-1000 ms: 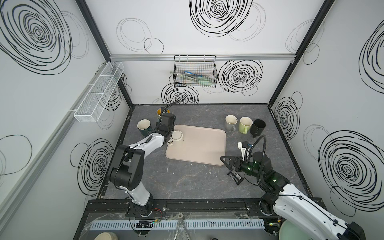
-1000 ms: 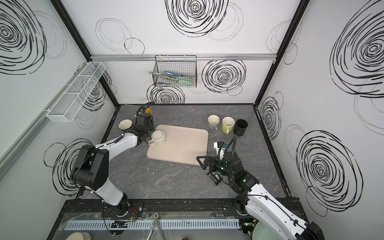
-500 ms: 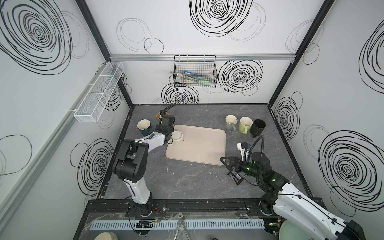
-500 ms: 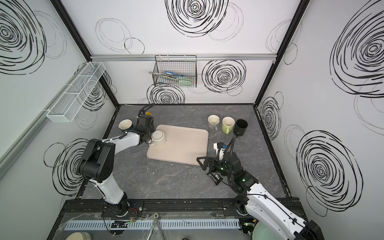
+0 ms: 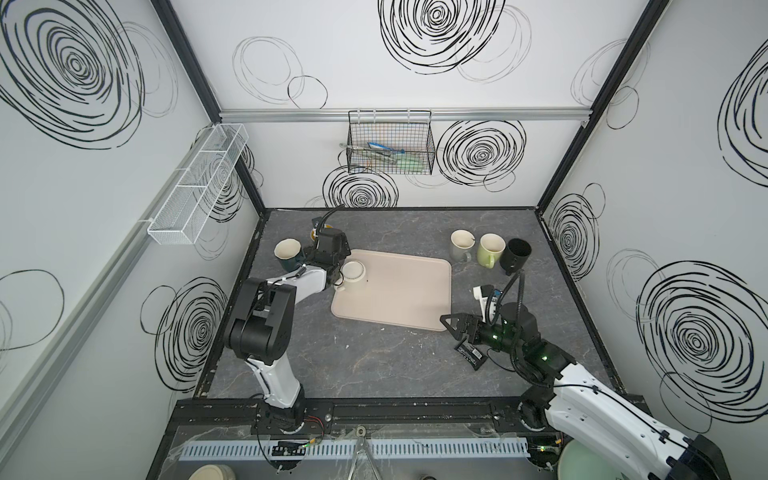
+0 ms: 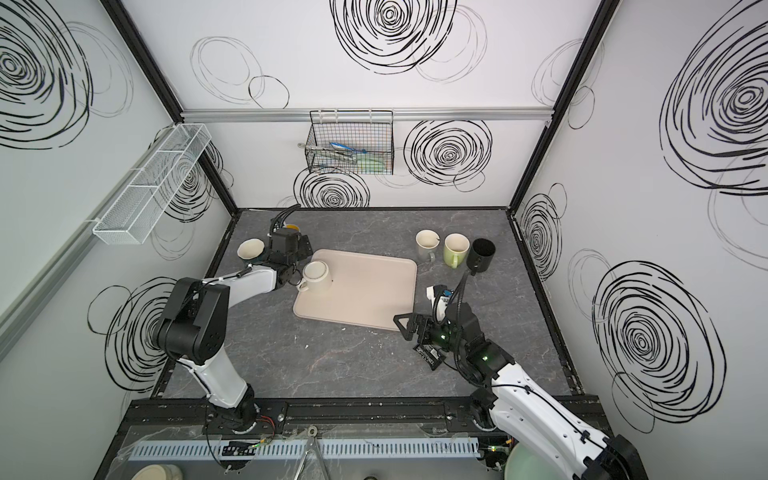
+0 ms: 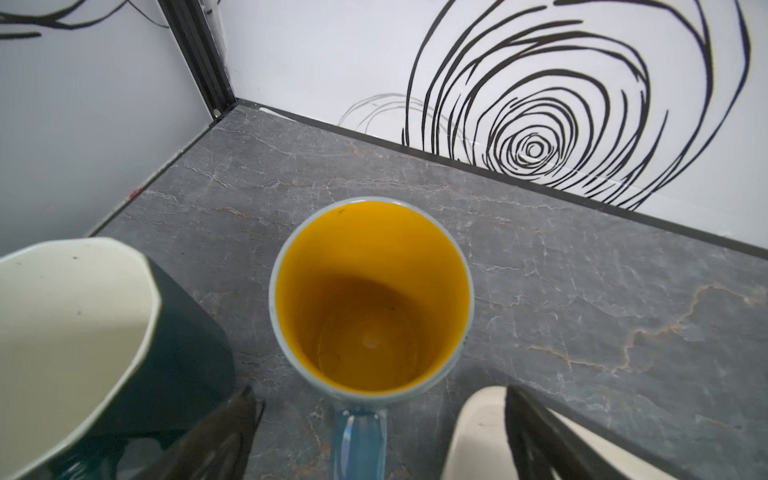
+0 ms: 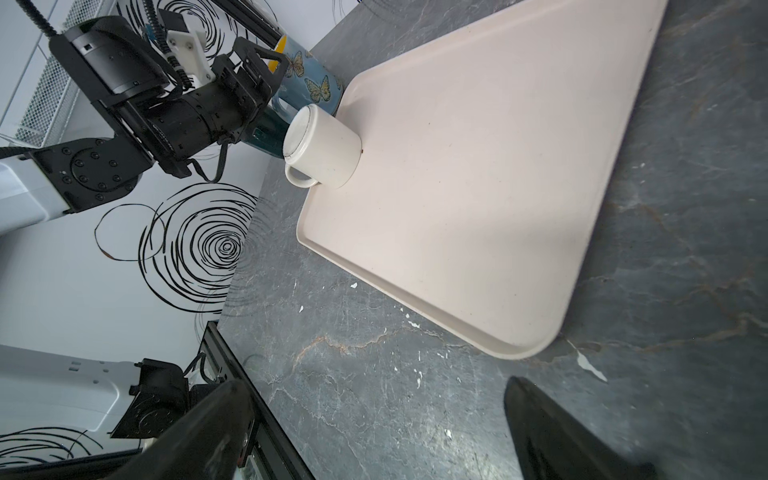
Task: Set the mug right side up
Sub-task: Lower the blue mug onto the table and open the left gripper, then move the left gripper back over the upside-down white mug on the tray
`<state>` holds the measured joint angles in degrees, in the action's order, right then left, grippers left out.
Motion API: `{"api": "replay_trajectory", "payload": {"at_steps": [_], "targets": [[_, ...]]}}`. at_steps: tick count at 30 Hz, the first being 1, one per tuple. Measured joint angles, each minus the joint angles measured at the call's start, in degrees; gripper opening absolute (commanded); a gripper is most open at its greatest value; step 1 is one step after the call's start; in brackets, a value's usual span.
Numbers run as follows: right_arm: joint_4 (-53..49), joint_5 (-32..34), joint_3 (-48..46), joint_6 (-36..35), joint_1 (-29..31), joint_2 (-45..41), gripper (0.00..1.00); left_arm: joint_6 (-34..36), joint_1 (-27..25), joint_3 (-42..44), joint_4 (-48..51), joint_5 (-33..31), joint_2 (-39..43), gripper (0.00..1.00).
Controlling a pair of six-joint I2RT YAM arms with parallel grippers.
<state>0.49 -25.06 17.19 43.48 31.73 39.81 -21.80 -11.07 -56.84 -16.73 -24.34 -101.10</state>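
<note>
Cream mug point(image 5: 353, 272) base-up on beige tray point(image 5: 407, 291) — 10 o'clock corner.
Glossy ceramic, matte tray; left gripper point(image 7: 380, 395) spread astride handle of yellow-lined mug point(image 7: 370, 291) — right gripper point(image 8: 376, 388) spread too.

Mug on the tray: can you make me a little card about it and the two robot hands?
mug: cream ceramic mug, upside down, base up
place: far left corner of the beige plastic tray
left gripper: open, right beside the mug, holding nothing
right gripper: open, empty, above the grey stone-look table
job: not finished
</note>
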Motion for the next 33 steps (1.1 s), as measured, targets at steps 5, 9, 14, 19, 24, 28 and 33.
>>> {"api": "replay_trajectory", "payload": {"at_steps": [5, 9, 14, 19, 24, 28, 33], "targets": [[-0.4, 0.2, 0.0, -0.3, -0.7, 0.0, 1.0, -2.3, -0.4, 2.8, 0.2, -0.1, 2.9, 0.96], [-1.1, 0.1, 0.0, -0.5, -1.9, 0.0, 1.0, -3.4, -2.1, 5.6, 0.3, -0.5, 6.0, 0.96], [-2.4, -2.7, 0.0, -0.9, -6.1, -0.4, 1.0, -3.3, -6.9, 7.5, 1.2, -2.5, 8.2, 0.96], [-4.2, -4.0, 0.0, -2.0, -8.4, -2.4, 1.0, -3.4, -10.8, 8.7, 3.5, -2.7, 9.4, 0.96], [-5.8, -4.4, 0.0, -2.6, -9.5, -3.4, 1.0, -3.4, -14.1, 9.3, 4.9, -2.5, 10.8, 0.96], [-6.8, -4.6, -0.1, -2.6, -9.7, -3.5, 1.0, -3.8, -16.1, 10.7, 5.3, -0.6, 12.5, 0.96], [-8.0, -4.4, -0.1, -3.1, -9.9, -4.2, 1.0, -4.4, -17.2, 12.5, 6.1, 2.2, 12.7, 0.96]]}}
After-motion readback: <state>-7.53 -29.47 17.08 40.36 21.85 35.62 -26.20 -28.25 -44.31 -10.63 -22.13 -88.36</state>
